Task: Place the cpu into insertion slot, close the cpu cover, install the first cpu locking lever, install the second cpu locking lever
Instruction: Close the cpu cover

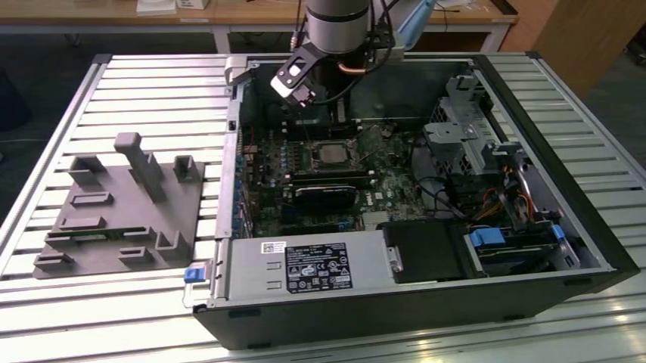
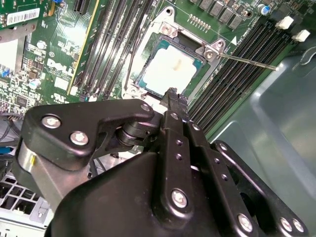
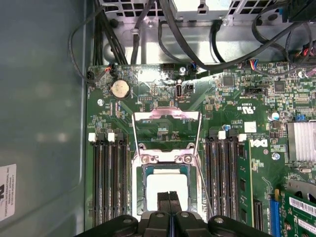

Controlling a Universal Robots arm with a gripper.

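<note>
A slatted metal bench [image 1: 151, 83] carries an open computer case [image 1: 404, 321] lying on its side, with a grey moulded fixture [image 1: 121, 212] resting on the slats just beside it, towards the exterior view's left. The robot arm [image 1: 338, 23] reaches down into the far end of the case. A silver power supply box [image 1: 302, 265] with a dark label sits at the near end, and the green motherboard [image 1: 394, 189] [image 3: 232, 98] covers the case floor. Long black memory slots [image 3: 108, 182] run on both sides of the socket. The cpu cover [image 3: 167, 116] is swung open on its hinge, away from the socket, so the board shows through its square cut-out. The insertion slot [image 3: 165, 170] [image 2: 180, 45] lies uncovered in the middle of the board, and the cpu [image 1: 328, 153] [image 2: 170, 71] [image 3: 167, 185] sits flat inside it, pale metal top facing up. The black hand [image 1: 298, 87] [image 2: 172, 94] [image 3: 169, 197] hangs directly over the near edge of the chip with its two fingers pressed together and nothing between them; whether the tips touch the chip cannot be told. In the second wrist view a thin wire locking lever [image 2: 247, 61] sticks out from the socket corner across the memory slots, not latched down.
</note>
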